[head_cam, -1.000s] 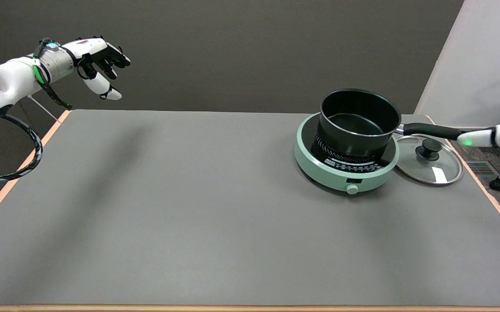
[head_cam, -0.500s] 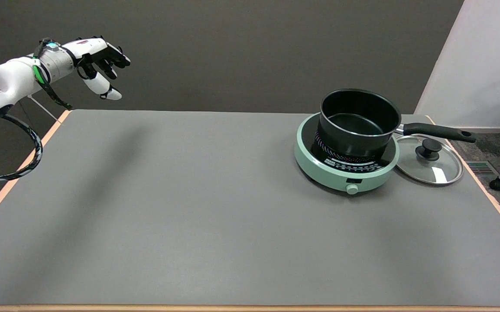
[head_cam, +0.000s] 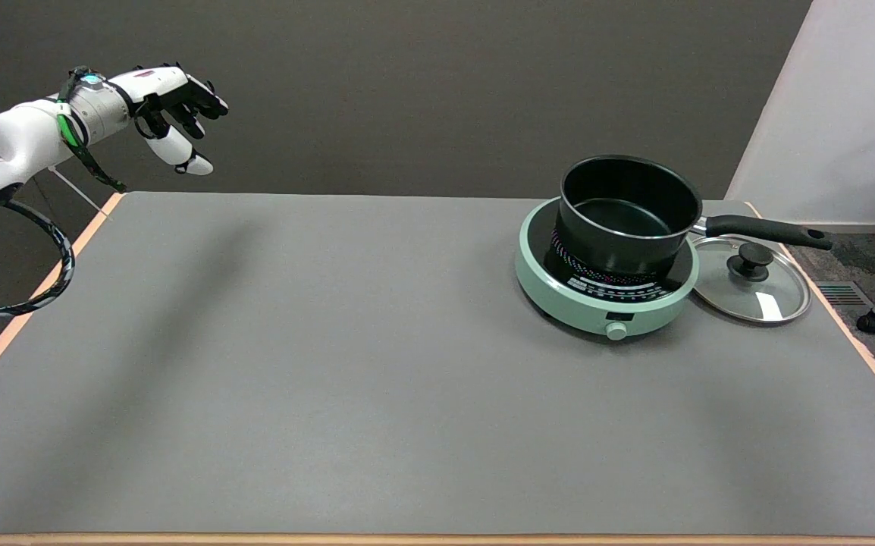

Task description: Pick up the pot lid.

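Note:
A glass pot lid [head_cam: 756, 284] with a metal rim and a black knob [head_cam: 749, 259] lies flat on the table at the far right, its left edge tucked against the green cooker. A black pot [head_cam: 623, 212] stands uncovered on that cooker, its long handle [head_cam: 767, 230] reaching right above the lid's far side. My right hand and arm are out of the picture.
The mint-green induction cooker [head_cam: 606, 303] with a front dial sits right of the table's middle. The idle left hand [head_cam: 172, 102] hangs in the air at the upper left. The table's right edge [head_cam: 873, 364] runs close to the lid; chair legs stand beyond it.
A second ago a white part of the right arm with a green light showed at the right edge by the pot handle; it has withdrawn out of view. Lid and pot have not moved.

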